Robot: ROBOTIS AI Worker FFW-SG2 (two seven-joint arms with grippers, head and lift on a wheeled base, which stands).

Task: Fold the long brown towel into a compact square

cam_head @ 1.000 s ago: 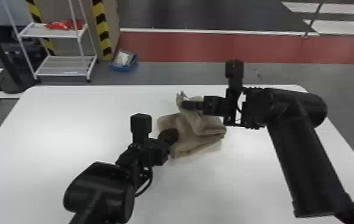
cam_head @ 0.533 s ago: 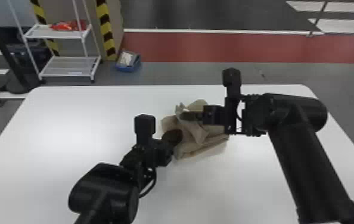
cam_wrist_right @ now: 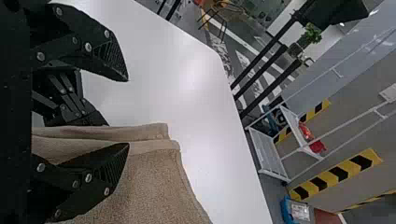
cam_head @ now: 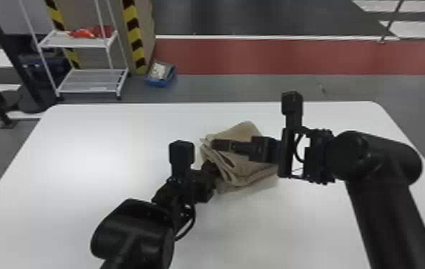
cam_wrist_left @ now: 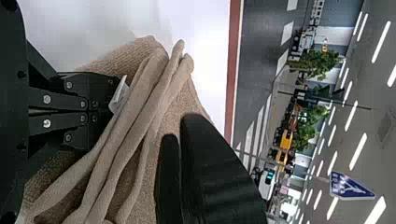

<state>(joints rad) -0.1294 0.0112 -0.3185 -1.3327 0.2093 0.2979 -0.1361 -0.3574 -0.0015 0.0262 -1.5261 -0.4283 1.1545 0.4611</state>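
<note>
One fold seems in hand: with your left gripper [cam_head: 211,168] pinching the towel [cam_head: 244,133] and your right gripper [cam_wrist_right: 128,112] wide open, empty, square the layers next.

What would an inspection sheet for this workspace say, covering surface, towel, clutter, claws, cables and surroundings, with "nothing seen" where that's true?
Surface: white table with rounded far corners.
Job's things: brown towel in uneven layers, not yet a neat square; white tag at the folds.
Clutter: nothing seen on the tabletop.
Left claw: shut on the towel's near left edge.
Right claw: open at the towel, one finger over the cloth.
Cables: black loop on the left arm, another on the right.
Surroundings: white rack with red items on its upper shelf; blue box on the floor beyond the table.
</note>
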